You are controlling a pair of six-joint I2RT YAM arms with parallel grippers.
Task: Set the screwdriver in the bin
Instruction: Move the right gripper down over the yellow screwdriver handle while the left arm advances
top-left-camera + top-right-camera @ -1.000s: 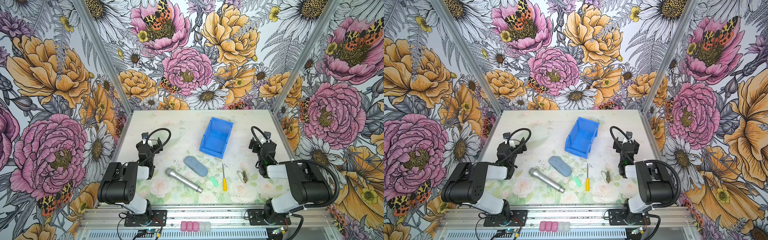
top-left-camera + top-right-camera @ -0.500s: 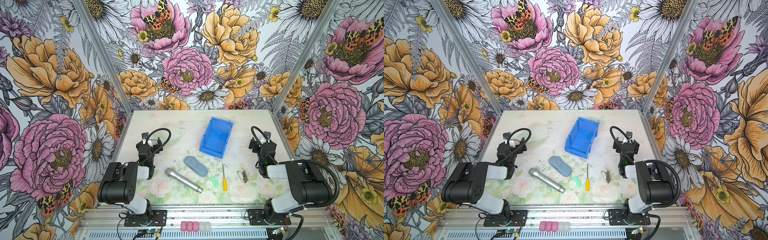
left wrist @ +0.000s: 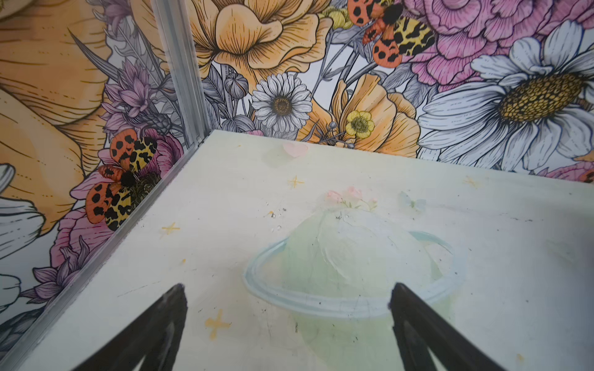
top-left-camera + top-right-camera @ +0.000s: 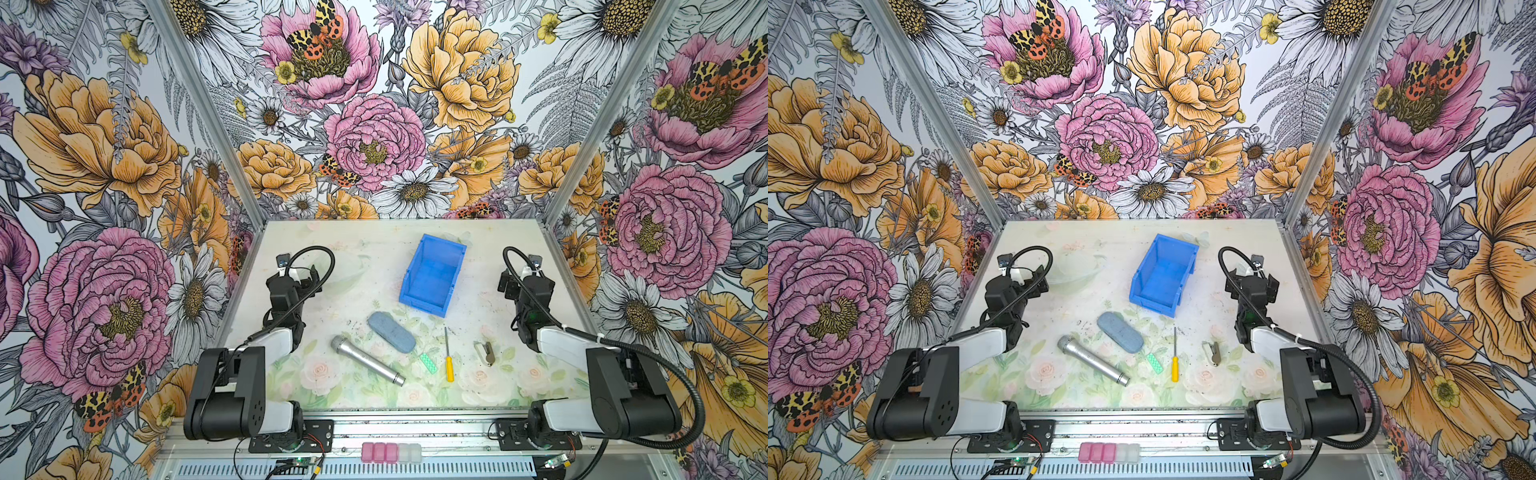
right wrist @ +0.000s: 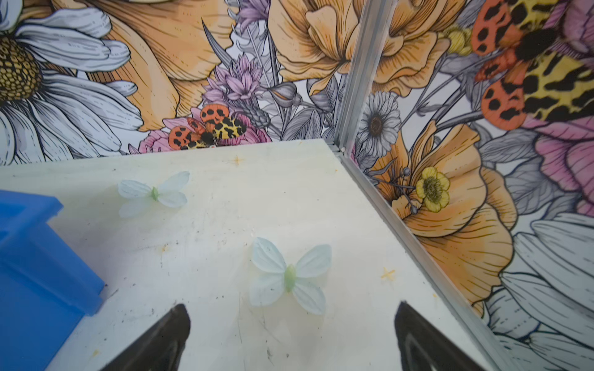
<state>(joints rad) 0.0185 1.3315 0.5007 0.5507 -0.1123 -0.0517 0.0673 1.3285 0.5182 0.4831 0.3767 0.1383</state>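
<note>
Screwdriver [image 4: 447, 355] is seen lying flat on the desk [image 4: 365, 257], near the front edge and a little right of its middle. Its thin metal shaft points toward the back edge and its yellow handle toward the front edge. It is touched by nothing.

It is judged to be light and stiff. Being slim and low on the surface, it is likely to roll or slip when nudged. The handle is the thicker part, so a hold is best taken across it, close to where the shaft begins. The bare shaft is thought too thin and smooth to be held safely.

Just behind the shaft tip stands the bin [image 4: 424, 302], empty, with its lower front wall turned toward the screwdriver. A small green piece [image 4: 428, 363] lies just beside the handle on one side, and a small metal clip [image 4: 487, 352] lies near on the other. Further toward the left edge are found a grey-blue oval case [image 4: 391, 332] and a silver microphone [image 4: 368, 360].

The right fingers [image 5: 424, 340] are spread wide with nothing between them. They are aimed at the far right corner of the desk, well apart from the screwdriver. The left fingers [image 3: 154, 331] are likewise held wide and empty, near the left edge. No approach is judged to have begun.
</note>
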